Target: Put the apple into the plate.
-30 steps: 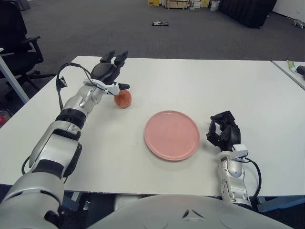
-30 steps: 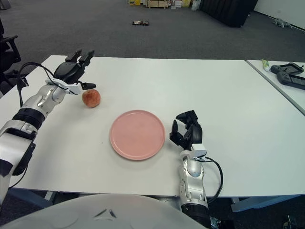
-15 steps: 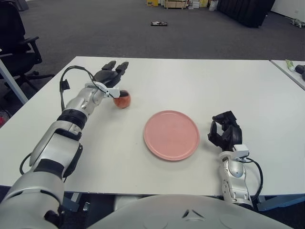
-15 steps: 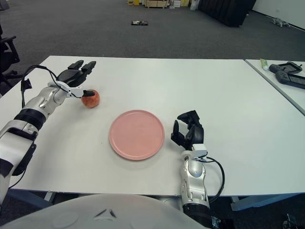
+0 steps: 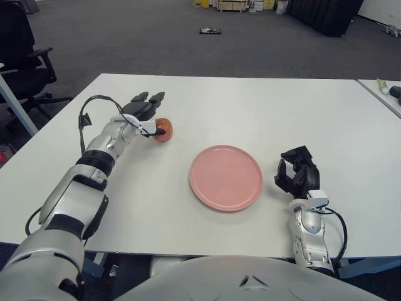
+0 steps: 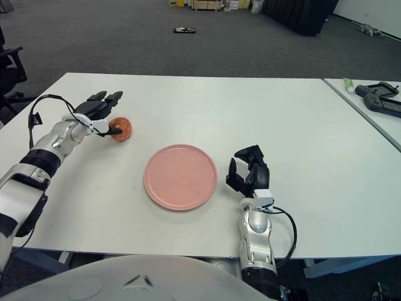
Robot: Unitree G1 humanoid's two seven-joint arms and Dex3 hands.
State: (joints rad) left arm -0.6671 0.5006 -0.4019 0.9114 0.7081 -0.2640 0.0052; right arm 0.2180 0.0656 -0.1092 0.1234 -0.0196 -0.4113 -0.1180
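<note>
A reddish-orange apple (image 5: 164, 129) lies on the white table (image 5: 250, 106), left of and a little beyond the pink plate (image 5: 226, 177). My left hand (image 5: 148, 116) is down at the apple's left side, its fingers spread over and past the fruit's far side and the thumb tip touching the near side. The fingers are not closed around the apple. In the right eye view the same apple (image 6: 120, 128) shows with the left hand (image 6: 103, 113) beside it. My right hand (image 5: 296, 174) shows just right of the plate, fingers curled, holding nothing.
A black office chair (image 5: 22, 50) stands off the table's left side. A second table at the far right carries a dark controller (image 6: 376, 97). Small items lie on the grey carpet (image 5: 209, 30) behind.
My left hand has dropped from above and behind the apple to beside it, still above the table top, and the thumb now touches the fruit. The right hand has stayed put.
</note>
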